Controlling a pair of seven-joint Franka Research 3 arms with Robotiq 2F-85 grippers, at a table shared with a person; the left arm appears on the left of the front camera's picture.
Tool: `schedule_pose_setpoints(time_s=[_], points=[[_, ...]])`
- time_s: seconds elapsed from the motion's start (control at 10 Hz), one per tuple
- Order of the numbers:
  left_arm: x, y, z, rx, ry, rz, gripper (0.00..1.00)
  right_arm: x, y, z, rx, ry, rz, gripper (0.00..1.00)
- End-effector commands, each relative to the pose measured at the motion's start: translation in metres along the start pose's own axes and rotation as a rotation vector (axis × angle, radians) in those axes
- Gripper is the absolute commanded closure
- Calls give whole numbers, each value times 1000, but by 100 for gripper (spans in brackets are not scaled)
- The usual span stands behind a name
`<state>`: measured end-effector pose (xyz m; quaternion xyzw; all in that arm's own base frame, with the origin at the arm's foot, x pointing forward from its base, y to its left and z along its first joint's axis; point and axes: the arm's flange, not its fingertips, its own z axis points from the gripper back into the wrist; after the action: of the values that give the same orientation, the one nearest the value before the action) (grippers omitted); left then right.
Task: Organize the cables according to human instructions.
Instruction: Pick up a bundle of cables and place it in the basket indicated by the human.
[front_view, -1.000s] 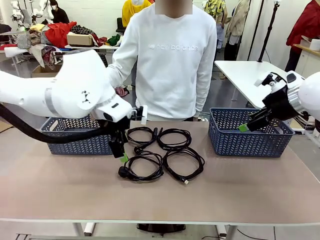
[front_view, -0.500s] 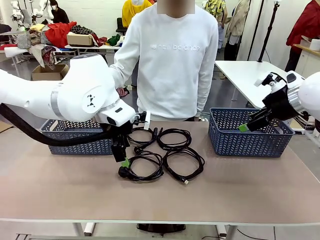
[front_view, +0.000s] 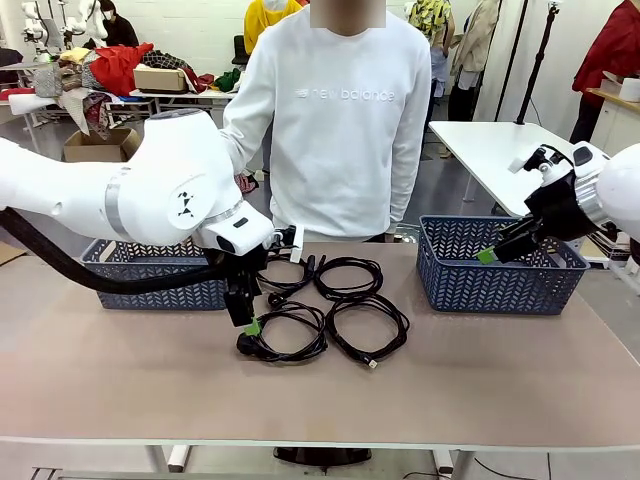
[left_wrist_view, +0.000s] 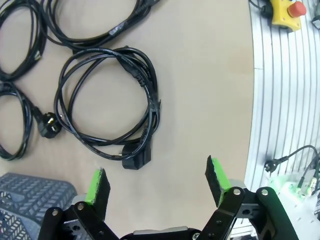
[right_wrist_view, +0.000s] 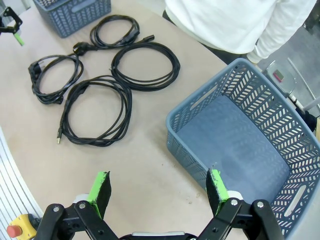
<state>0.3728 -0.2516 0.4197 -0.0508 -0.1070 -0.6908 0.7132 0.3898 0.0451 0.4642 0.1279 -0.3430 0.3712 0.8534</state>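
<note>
My left tool (left_wrist_view: 157, 180) hangs open low over the counter (left_wrist_view: 210, 90). The nearest cable coil (left_wrist_view: 151, 107) lies flat directly ahead of it, plug end closest. My right tool (right_wrist_view: 157, 187), also open, is well apart.

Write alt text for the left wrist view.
The left gripper, jaws open, hangs over a tan table, a coiled black cable with a plug just ahead. More coiled cables lie beyond; a blue basket corner shows lower left.
</note>
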Motion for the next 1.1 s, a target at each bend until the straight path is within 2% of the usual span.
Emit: schedule_pose_setpoints(time_s=[0.0, 0.5, 1.0], points=[[7, 4, -13, -22, 10, -39, 0, 0, -2, -1, 5, -8, -4, 0], [25, -3, -56, -20, 61, -133, 0, 0, -2, -1, 5, -8, -4, 0], [30, 0, -89, -15, 84, -134, 0, 0, -2, -1, 5, -8, -4, 0]])
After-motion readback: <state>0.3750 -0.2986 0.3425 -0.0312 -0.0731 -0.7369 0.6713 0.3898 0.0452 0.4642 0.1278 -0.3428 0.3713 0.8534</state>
